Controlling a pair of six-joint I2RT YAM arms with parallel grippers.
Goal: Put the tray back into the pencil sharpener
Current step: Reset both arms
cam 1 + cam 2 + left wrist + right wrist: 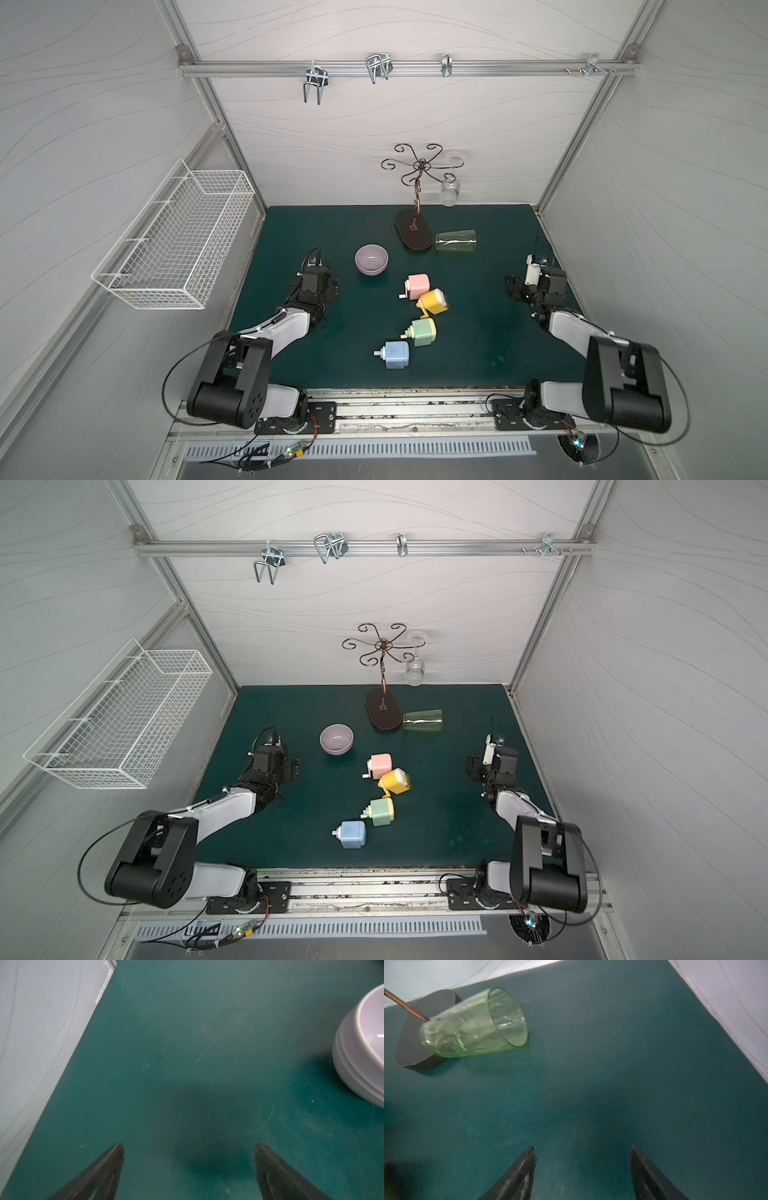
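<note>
A: What do the top views give that the wrists miss?
B: Four boxy plastic pencil sharpeners, pink (419,286), yellow (434,301), green (424,331), blue (397,354), strung out from just beside the lilac ceramic bowl (371,271) toward the arm bases. Their tray is too small to make out.
A: The grippers?
B: Left gripper (189,1147) near the bowl, which its camera crops; right gripper (582,1149) well away. Both stand open, empty.
</note>
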